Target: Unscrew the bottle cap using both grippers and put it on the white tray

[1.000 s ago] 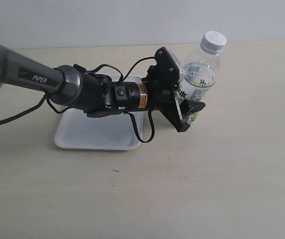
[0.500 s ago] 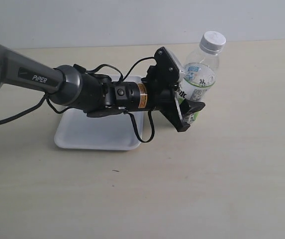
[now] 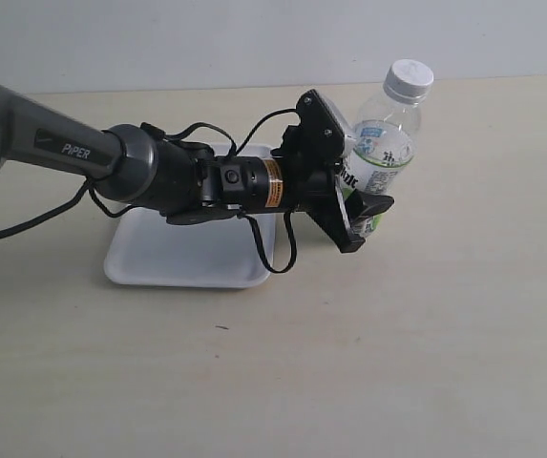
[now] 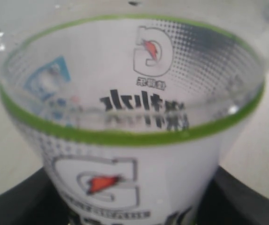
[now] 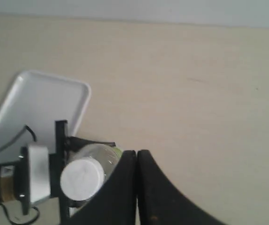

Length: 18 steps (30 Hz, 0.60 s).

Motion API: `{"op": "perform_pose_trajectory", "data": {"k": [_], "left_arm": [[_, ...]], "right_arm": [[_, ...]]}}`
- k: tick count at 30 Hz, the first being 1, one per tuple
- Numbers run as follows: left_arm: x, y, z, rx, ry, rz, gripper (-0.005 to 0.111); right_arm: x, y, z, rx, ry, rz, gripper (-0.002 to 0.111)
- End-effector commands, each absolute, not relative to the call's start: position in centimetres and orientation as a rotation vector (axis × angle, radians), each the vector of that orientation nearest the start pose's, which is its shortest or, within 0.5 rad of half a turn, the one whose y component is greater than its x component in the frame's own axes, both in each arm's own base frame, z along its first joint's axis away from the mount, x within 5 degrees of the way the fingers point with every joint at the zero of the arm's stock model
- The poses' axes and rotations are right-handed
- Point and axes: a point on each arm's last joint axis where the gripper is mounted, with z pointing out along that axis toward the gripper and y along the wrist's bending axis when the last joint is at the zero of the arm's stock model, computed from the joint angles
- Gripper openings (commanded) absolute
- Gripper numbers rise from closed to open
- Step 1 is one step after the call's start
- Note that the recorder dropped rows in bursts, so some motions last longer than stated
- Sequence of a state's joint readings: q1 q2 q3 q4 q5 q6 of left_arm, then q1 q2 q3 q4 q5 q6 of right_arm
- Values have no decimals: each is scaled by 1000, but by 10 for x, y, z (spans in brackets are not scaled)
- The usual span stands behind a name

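Note:
The clear bottle (image 3: 384, 143) with its white-and-green label stands tilted on the table, right of the white tray (image 3: 158, 258). The white ribbed bottle cap (image 3: 410, 78) sits on its neck. My left gripper (image 3: 368, 196), on the grey PiPER arm, is shut on the bottle's lower body. In the left wrist view the label (image 4: 139, 140) fills the frame, with a dark finger (image 4: 247, 192) at its side. The right wrist view looks down on the cap (image 5: 81, 178). My right gripper (image 5: 137, 154) is shut and empty, beside the cap and apart from it. It is outside the exterior view.
The left arm and its cables (image 3: 273, 253) lie across the tray's far part. In the right wrist view the tray (image 5: 45, 98) lies beyond the bottle. Bare beige table (image 3: 397, 363) stretches in front and to the right.

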State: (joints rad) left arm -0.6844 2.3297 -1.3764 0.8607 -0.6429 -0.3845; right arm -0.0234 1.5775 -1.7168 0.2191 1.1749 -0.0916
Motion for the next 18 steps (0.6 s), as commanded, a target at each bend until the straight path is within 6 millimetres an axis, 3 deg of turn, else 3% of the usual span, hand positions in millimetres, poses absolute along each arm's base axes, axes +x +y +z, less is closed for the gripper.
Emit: {"op": "perform_pose_trajectory", "data": {"k": [1, 7, 10, 14, 16, 18], "left_arm": [[341, -332, 88, 1287, 1575, -648, 0], [341, -332, 88, 1300, 1563, -638, 0], [341, -331, 88, 1300, 1564, -636, 0], [341, -331, 88, 1300, 1564, -636, 0], [341, -331, 88, 1300, 1564, -636, 0], [341, -331, 88, 1300, 1564, -636, 0]], "right_arm": [[354, 35, 384, -198, 2617, 91, 0], [354, 72, 376, -367, 2623, 124, 4], [350, 85, 378, -415, 2613, 146, 21], [348, 95, 378, -466, 2605, 143, 57], [347, 97, 376, -473, 2609, 151, 65], [346, 97, 369, -477, 2636, 145, 64]]}}
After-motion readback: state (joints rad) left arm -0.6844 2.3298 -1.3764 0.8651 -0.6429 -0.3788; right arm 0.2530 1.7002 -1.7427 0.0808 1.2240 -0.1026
